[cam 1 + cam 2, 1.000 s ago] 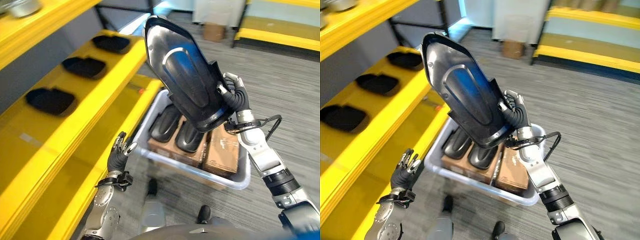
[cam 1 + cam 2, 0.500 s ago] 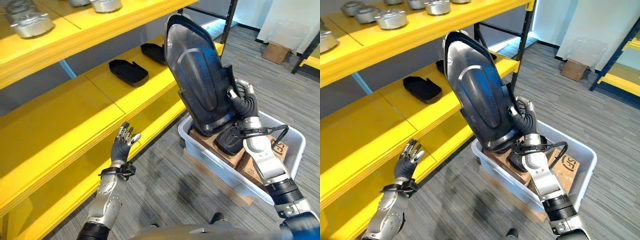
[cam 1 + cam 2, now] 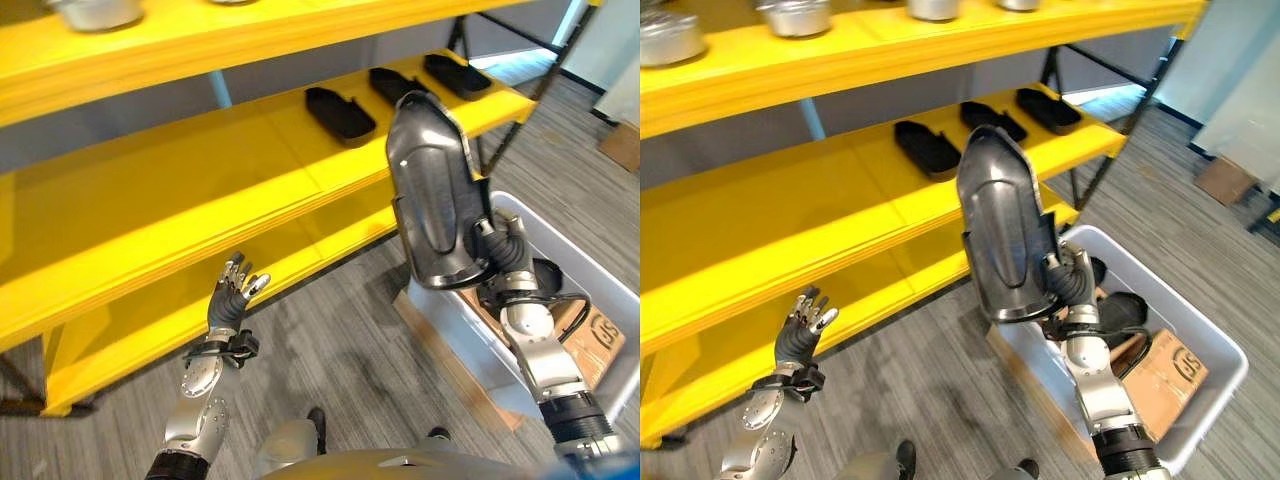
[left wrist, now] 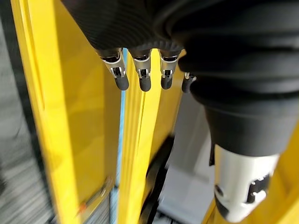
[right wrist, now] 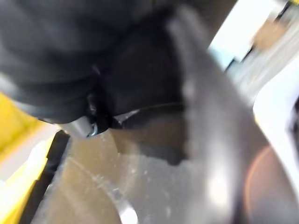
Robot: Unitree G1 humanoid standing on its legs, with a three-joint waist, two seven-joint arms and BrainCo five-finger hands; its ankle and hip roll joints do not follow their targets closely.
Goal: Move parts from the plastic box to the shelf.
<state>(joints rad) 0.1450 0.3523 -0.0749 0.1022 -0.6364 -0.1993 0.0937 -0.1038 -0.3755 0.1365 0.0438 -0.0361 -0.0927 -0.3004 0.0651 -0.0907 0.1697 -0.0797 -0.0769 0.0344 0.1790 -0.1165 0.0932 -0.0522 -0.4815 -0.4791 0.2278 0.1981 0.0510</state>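
Note:
My right hand (image 3: 505, 258) is shut on the lower end of a large dark glossy moulded part (image 3: 432, 195), holding it upright above the near end of the grey plastic box (image 3: 607, 290). The part's top reaches up in front of the yellow shelf's middle level (image 3: 230, 160). Three similar black parts (image 3: 340, 112) lie in a row on that level, behind the held part. Another black part (image 3: 1127, 311) and brown cartons (image 3: 1168, 370) remain in the box. My left hand (image 3: 232, 299) is raised, fingers straight, open, in front of the lowest shelf board (image 3: 150, 330).
Silver metal parts (image 3: 795, 16) stand on the top shelf level. A black shelf post (image 3: 510, 130) rises at the shelf's right end. A cardboard box (image 3: 1225, 178) sits on the grey floor far right. Open floor (image 3: 340, 370) lies between shelf and box.
The camera has swung, so the shelf now shows wider. The held part has come lower and stands more upright. My left hand stays raised and open.

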